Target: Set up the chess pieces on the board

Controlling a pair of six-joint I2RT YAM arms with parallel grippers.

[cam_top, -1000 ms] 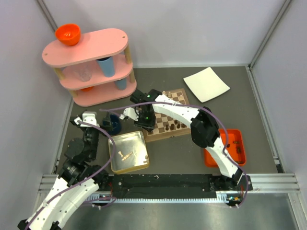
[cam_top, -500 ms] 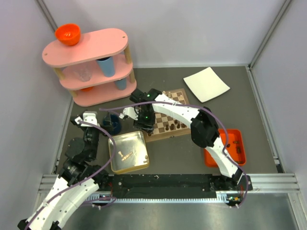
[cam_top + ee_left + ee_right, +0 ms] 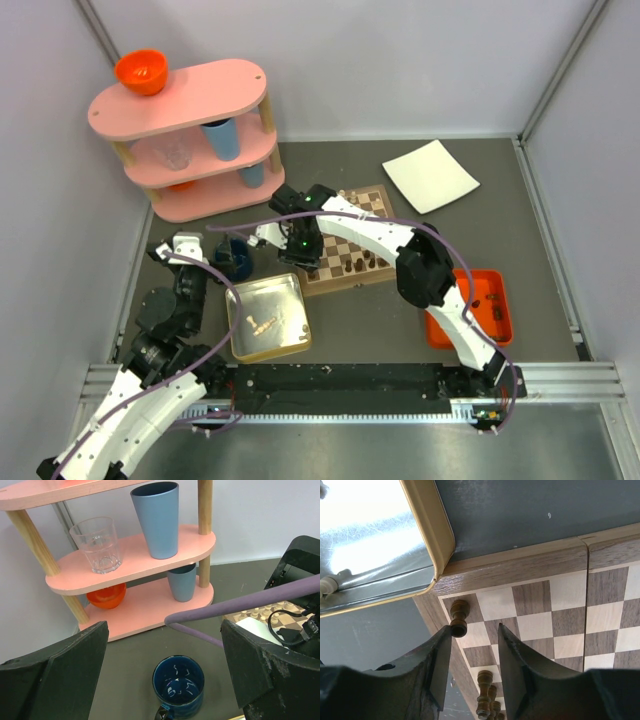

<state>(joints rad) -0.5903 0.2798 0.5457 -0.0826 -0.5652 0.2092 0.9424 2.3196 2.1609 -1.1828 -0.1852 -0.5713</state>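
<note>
— What is counted on the pink shelf unit (image 3: pixel 200 95)?

— One unit of three tiers is seen. Two orange bowls are counted, the upper bowl (image 3: pixel 140 70) and the lower bowl (image 3: pixel 106 595). Two blue cups are counted, the tall cup (image 3: pixel 156 517) and the short cup (image 3: pixel 181 581). One clear glass (image 3: pixel 97 544) is counted.

— And on the table?

— One dark blue mug (image 3: pixel 178 685), one silver tin (image 3: pixel 285 335), one board (image 3: pixel 365 235), one orange tray (image 3: pixel 482 283) and one white plate (image 3: pixel 430 175) are counted. One dark chess piece (image 3: pixel 459 617) is seen alone; the remaining pieces cannot be counted.
</note>
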